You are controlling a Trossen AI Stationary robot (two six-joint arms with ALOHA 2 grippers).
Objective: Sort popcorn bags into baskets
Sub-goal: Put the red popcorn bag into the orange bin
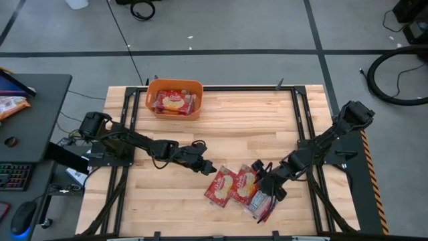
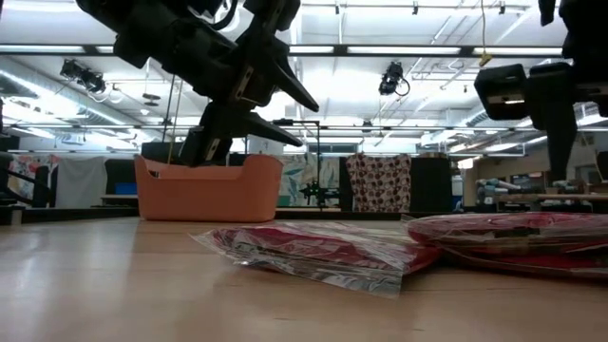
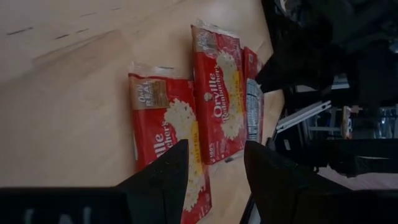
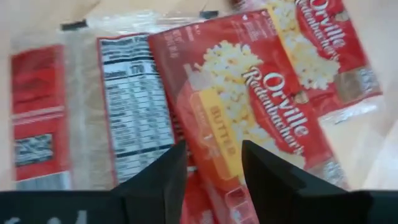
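Hovering, our left gripper (image 1: 211, 169) parted, empty, just beside leftmost of popcorn bags (image 1: 221, 185) lying flat at table (image 1: 254, 120) front edge. Our right gripper (image 1: 263, 181) above same cluster, fingers (image 4: 152, 186) spread, gripping nothing; one packet (image 4: 124, 106) label-side up beneath. Orange basket (image 1: 175, 99) at far edge, well apart, more bags (image 1: 175, 103) inside.

Two matte black jointed arms, one on each side of the rig.

Each arm is a chain of chunky dark segments with a bulkier housing at its base — the left arm (image 1: 134, 142) trails thin black cables looping along its length, the right arm (image 1: 328, 144) shows blocky square-edged casings. The left pincer (image 3: 211, 171) and right pincer (image 4: 210, 165) each end in two plain, tapering black fingers.
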